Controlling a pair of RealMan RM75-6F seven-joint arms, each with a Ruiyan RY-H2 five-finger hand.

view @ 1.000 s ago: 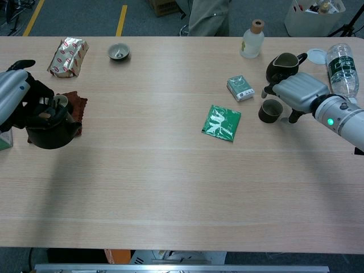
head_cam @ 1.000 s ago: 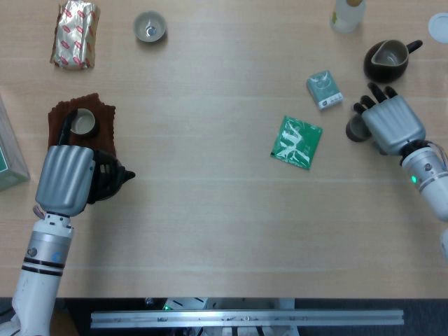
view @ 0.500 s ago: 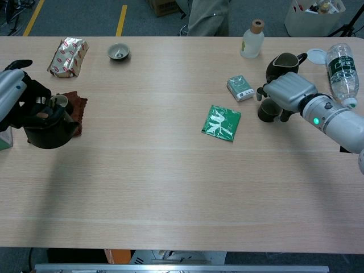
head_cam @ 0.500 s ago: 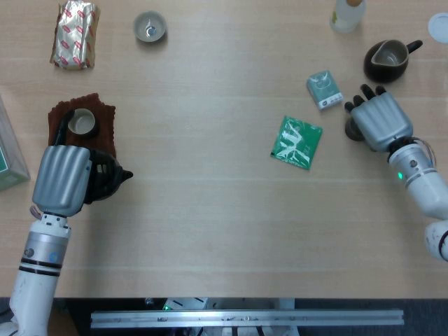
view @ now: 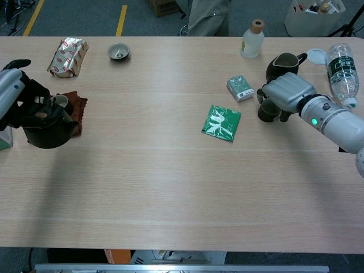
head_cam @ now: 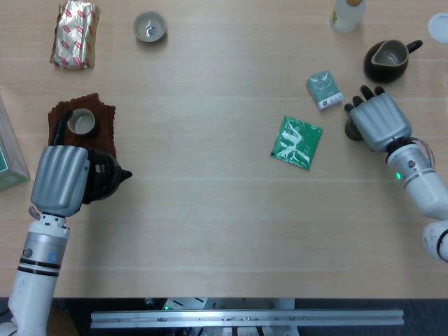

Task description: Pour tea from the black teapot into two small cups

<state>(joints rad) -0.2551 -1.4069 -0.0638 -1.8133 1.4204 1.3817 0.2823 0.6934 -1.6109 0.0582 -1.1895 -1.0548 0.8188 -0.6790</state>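
Observation:
The black teapot (head_cam: 106, 175) stands at the table's left edge, its spout pointing right, and my left hand (head_cam: 63, 178) grips it from the side at the handle; in the chest view that hand (view: 11, 96) wraps the teapot (view: 48, 129). Just behind it a small cup (head_cam: 82, 122) sits on a brown cloth (head_cam: 105, 115). At the right, my right hand (head_cam: 378, 122) has its fingers around a small dark cup (view: 266, 111), mostly hiding it in the head view. A dark pitcher (head_cam: 388, 59) stands behind that hand.
A green packet (head_cam: 297, 142) and a small green box (head_cam: 324, 89) lie left of the right hand. A grey cup (head_cam: 149, 26) and a foil packet (head_cam: 75, 33) sit far left. A bottle (head_cam: 348, 14) stands and a water bottle (view: 341, 65) lies at the far right.
My right hand moved slightly left at the small dark cup and its fingers now flank it. The left hand and teapot have barely shifted.

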